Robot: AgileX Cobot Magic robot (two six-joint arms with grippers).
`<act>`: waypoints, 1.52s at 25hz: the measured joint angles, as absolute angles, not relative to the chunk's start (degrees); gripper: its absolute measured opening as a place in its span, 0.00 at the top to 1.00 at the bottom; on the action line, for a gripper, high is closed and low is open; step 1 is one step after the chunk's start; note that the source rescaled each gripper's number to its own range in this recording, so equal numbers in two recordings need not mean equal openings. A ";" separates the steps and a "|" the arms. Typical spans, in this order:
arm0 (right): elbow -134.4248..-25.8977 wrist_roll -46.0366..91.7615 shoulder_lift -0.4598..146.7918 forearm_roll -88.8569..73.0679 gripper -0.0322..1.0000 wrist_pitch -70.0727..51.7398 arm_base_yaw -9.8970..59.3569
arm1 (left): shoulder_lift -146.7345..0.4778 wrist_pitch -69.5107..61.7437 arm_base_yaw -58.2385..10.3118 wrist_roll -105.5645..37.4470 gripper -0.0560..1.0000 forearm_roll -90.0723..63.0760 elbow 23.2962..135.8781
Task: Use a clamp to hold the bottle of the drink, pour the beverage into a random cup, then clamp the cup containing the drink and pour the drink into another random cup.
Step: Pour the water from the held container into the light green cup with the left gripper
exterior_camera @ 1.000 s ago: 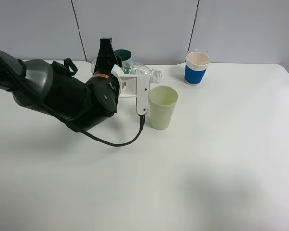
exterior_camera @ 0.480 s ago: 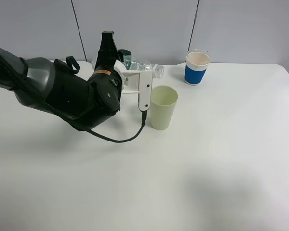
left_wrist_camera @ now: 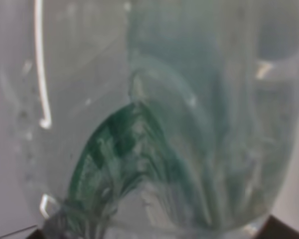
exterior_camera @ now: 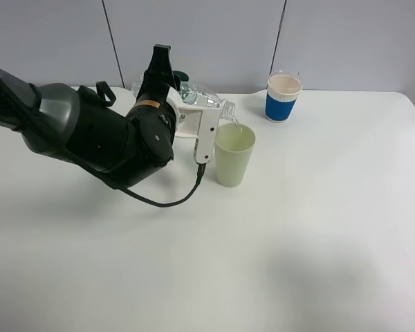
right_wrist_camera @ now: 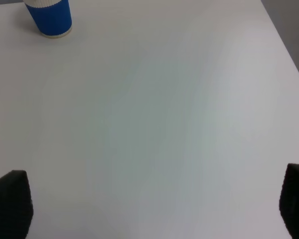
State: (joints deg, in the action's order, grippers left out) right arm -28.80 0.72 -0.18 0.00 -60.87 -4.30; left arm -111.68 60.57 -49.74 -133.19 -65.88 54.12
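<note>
Bottle [exterior_camera: 204, 97] first, from the high view: it is tipped almost onto its side, its neck pointing right and down, its mouth just above the rim of the pale yellow-green cup [exterior_camera: 234, 153]. The left jaws are pinching the bottle around its body, at the end of the bulky black left arm [exterior_camera: 97, 138], which comes in from the left. A thin thread of water [exterior_camera: 234, 122] seems to run from the mouth into the cup. The cup stands upright on the white bench [exterior_camera: 318, 228], just right of centre. A white cup with a blue band [exterior_camera: 284, 97] stands further back and to the right, well apart.

From the left wrist, the clear ribbed bottle fills everything, blurred and very close, with a dark green cup [left_wrist_camera: 114, 149] showing through the plastic.

From the right wrist, the right jaws are spread wide over bare bench, nothing between the dark fingertips [right_wrist_camera: 10, 204]. The blue-banded cup is far off.
</note>
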 joint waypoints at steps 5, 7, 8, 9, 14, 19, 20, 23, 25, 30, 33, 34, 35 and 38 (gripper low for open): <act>-28.80 0.72 -0.18 0.00 0.00 -60.87 -4.30 | -111.68 61.72 -49.74 -133.19 0.95 -65.08 54.12; -28.80 0.72 -0.18 0.00 0.00 -60.87 -4.30 | -111.68 62.12 -49.74 -133.31 0.95 -65.08 54.12; -28.80 0.72 -0.18 0.00 0.00 -60.87 -4.30 | -111.68 62.18 -49.74 -133.45 0.95 -64.94 54.12; -28.80 0.72 -0.18 0.00 0.00 -60.87 -4.30 | -111.68 62.25 -49.74 -133.60 0.95 -64.94 54.12; -28.80 0.72 -0.18 0.00 0.00 -60.87 -4.30 | -111.68 62.56 -49.74 -134.76 0.95 -64.94 54.12; -28.80 0.72 -0.18 0.00 0.00 -60.87 -4.30 | -111.68 63.74 -49.74 -135.49 0.95 -64.90 54.12; -28.80 0.72 -0.18 0.00 0.00 -60.87 -4.30 | -111.68 64.24 -49.74 -135.54 0.95 -64.90 54.12; -28.80 0.72 -0.18 0.00 0.00 -60.87 -4.30 | -111.68 65.17 -49.74 -135.54 0.95 -64.88 54.12; -28.80 0.72 -0.18 0.00 0.00 -60.87 -4.30 | -111.68 65.31 -49.74 -135.82 0.95 -64.83 54.12; -28.80 0.72 -0.18 0.00 0.00 -60.87 -4.30 | -111.68 65.59 -49.74 -137.70 0.95 -64.83 54.17; -28.80 0.72 -0.18 0.00 0.00 -60.87 -4.30 | -111.68 65.82 -49.74 -138.72 0.95 -64.71 54.17; -28.80 0.72 -0.18 0.00 0.00 -60.87 -4.30 | -111.68 65.82 -49.74 -139.09 0.95 -64.67 54.17; -28.80 0.72 -0.18 0.00 0.00 -60.87 -4.30 | -111.68 65.82 -49.74 -139.43 0.95 -64.59 54.17; -28.80 0.72 -0.18 0.00 0.00 -60.87 -4.30 | -111.68 65.82 -49.74 -140.59 0.95 -64.55 54.19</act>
State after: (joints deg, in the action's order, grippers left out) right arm -28.80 0.72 -0.18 0.00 -60.87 -4.30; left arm -111.68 65.82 -49.74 -140.59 -64.55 54.19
